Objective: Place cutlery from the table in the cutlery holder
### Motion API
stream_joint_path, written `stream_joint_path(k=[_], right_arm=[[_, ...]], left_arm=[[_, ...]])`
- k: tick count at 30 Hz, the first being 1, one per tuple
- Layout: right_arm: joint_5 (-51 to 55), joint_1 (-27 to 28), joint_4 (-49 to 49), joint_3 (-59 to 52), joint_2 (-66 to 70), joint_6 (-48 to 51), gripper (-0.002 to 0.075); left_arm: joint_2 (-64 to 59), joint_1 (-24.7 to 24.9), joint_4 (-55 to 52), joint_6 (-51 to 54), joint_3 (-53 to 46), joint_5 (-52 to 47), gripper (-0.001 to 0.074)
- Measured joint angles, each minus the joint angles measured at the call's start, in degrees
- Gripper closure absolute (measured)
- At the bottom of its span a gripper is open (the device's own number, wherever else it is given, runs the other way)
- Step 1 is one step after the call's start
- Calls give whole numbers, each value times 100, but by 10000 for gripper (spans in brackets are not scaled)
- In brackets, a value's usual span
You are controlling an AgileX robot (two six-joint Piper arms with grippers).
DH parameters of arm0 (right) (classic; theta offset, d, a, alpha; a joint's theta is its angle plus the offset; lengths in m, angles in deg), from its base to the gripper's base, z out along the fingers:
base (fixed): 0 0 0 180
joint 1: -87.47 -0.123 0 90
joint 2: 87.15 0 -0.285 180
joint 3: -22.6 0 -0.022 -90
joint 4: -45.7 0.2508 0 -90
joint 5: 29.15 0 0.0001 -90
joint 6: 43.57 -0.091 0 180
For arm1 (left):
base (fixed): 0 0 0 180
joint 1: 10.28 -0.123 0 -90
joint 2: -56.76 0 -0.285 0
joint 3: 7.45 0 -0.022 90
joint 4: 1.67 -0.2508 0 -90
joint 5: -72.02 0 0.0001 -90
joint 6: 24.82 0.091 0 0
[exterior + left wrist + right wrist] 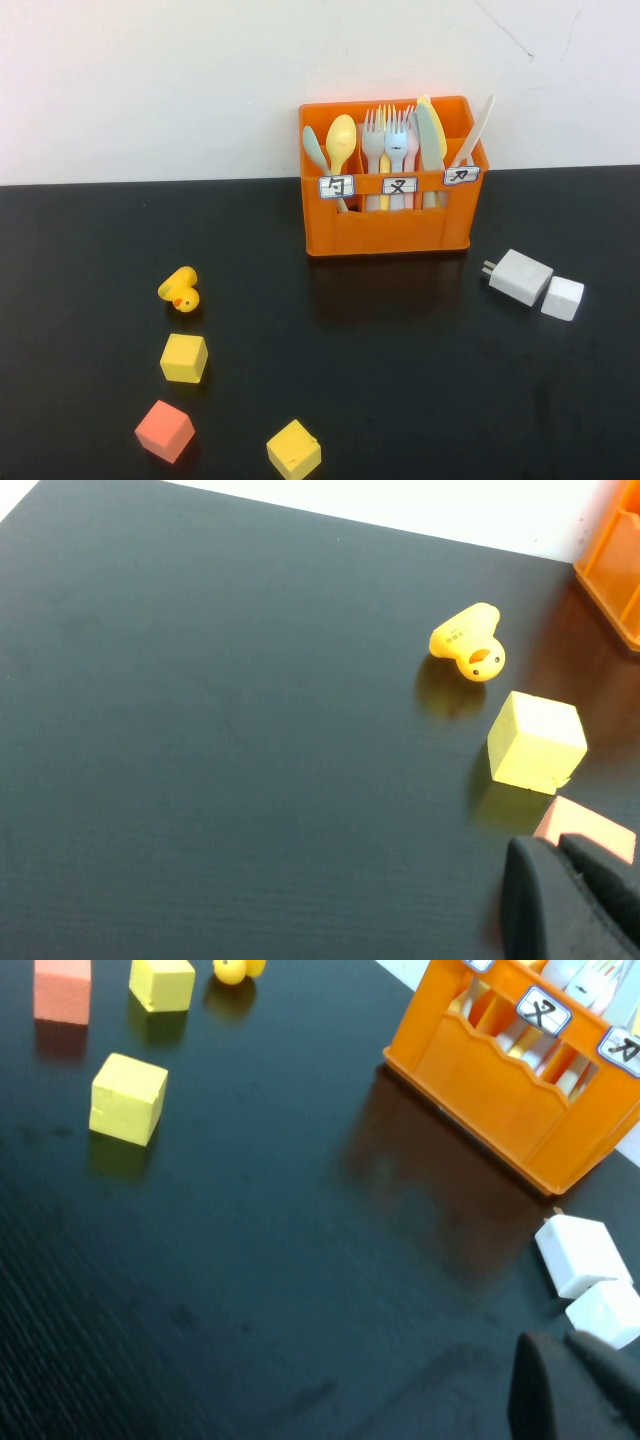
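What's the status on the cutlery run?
Left gripper back short of the blocks, right gripper back well away from the charger; neither holding anything. All cutlery stands in the cutlery holder; none seen on the table. No obstructions.

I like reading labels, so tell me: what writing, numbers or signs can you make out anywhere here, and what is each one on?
"勺": white label on the left compartment of the orange holder.
"叉": label on the middle compartment.
"刀": label on the right compartment.
Duck: small dark print on its base, too small to read.
Chargers, blocks: no text visible.
Left gripper and right gripper, at the wrist views' edges above the table: no markings.
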Motion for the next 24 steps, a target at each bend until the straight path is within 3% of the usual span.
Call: stream_joint_path(k=[6,9,19,24], right_arm=[[0,25,0,0,0,0,728],[0,292,0,0,-11,0,728],[13,3107,485,0,-505,0,728],[80,3626,554,0,-575,0,728]], left_arm=[[0,0,0,0,0,0,736],[0,0,0,0,0,0,736],[0,0,0,0,0,0,736],[0,0,0,0,0,0,736]])
